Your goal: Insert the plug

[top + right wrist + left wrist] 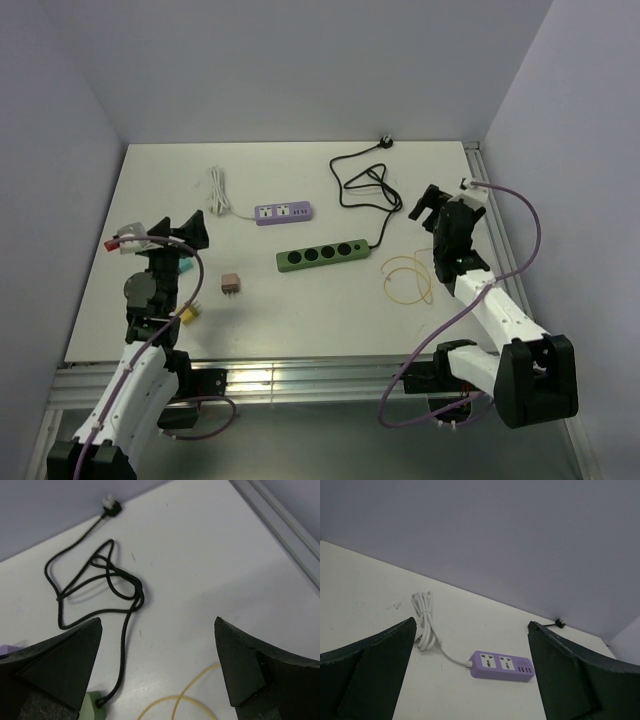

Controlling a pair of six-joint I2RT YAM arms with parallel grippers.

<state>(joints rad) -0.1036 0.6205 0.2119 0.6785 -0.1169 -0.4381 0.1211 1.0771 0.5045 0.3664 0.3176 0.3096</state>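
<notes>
A purple power strip [283, 213] with a coiled white cord [218, 190] lies at the table's back middle. A green power strip [321, 255] lies in front of it; its black cable [365, 185] ends in a black plug [384, 141] at the far edge. A small brown plug adapter [230, 284] lies alone near the left arm. My left gripper [185, 235] is open and empty, above the table, facing the purple strip [502, 666]. My right gripper [430, 205] is open and empty, to the right of the black cable [100, 580] and plug [111, 506].
A thin yellow loop [407, 280] lies on the table under the right arm and shows in the right wrist view [185, 700]. A small yellow object and a small teal one sit by the left arm. A metal rail [285, 530] runs along the table's right edge.
</notes>
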